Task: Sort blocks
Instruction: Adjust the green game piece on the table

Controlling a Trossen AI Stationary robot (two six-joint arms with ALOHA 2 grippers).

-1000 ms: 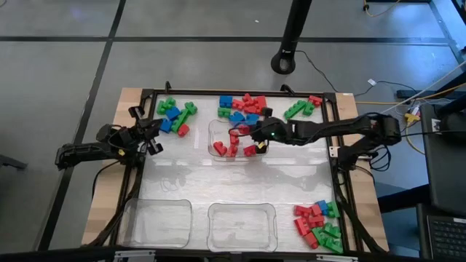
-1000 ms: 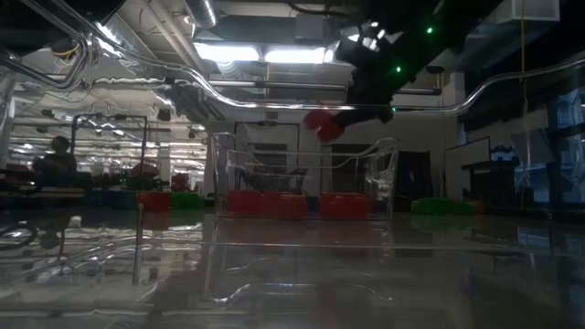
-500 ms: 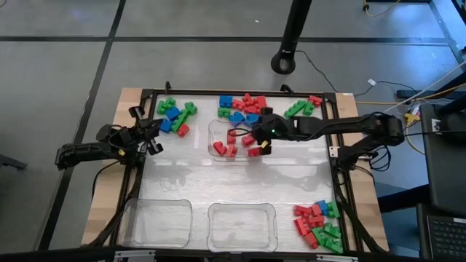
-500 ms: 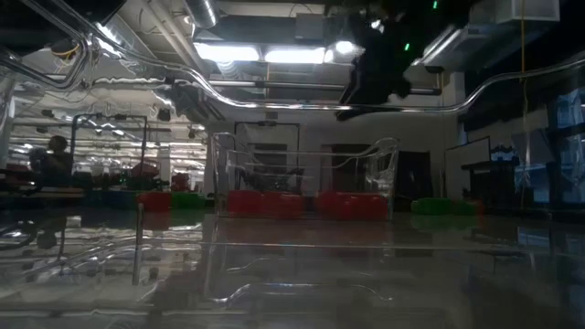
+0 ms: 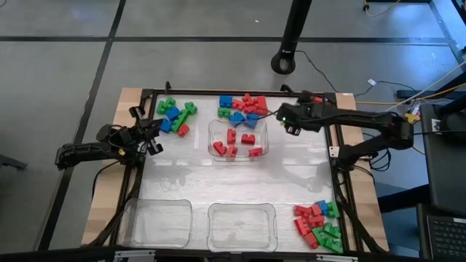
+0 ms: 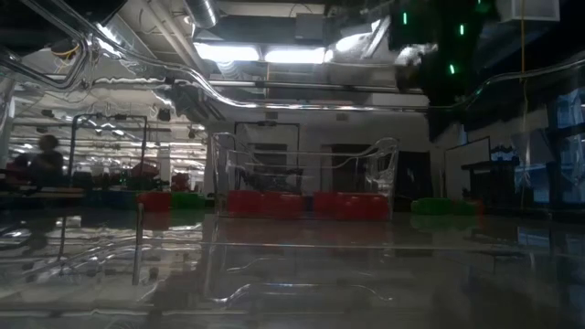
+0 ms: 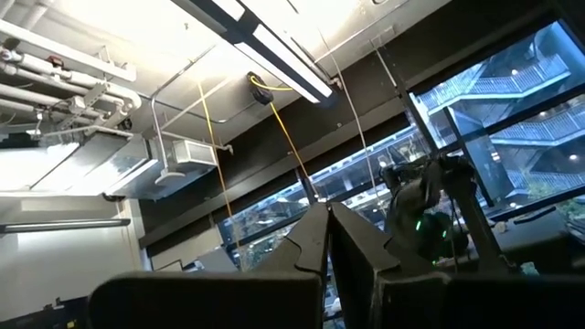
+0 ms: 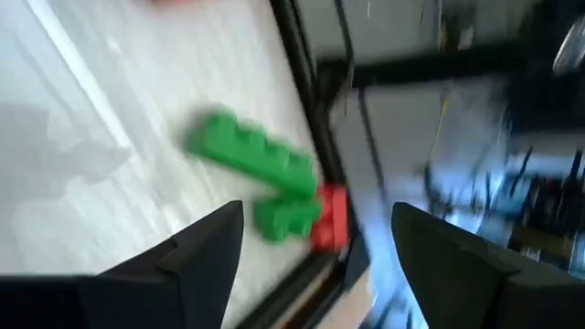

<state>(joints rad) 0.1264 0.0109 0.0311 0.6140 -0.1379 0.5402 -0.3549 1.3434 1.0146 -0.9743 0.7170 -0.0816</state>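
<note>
Right gripper point(image 8: 315, 247) spread wide, empty (above green blocks point(image 8: 260, 174)); left gripper point(image 5: 149, 135) clenched, holding nothing

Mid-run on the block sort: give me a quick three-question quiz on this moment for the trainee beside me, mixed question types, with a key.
1. True or false: the upper-middle tray holds only red blocks.
2. Which best describes the right gripper?
A. shut on a red block
B. open and empty, above the green blocks at the table's far right
C. resting inside a near tray
3. Fill in: the two trays along the near edge, near-left tray and near-middle tray, hold ___ blocks.

Key: 1 true; 2 B; 3 no.
</note>
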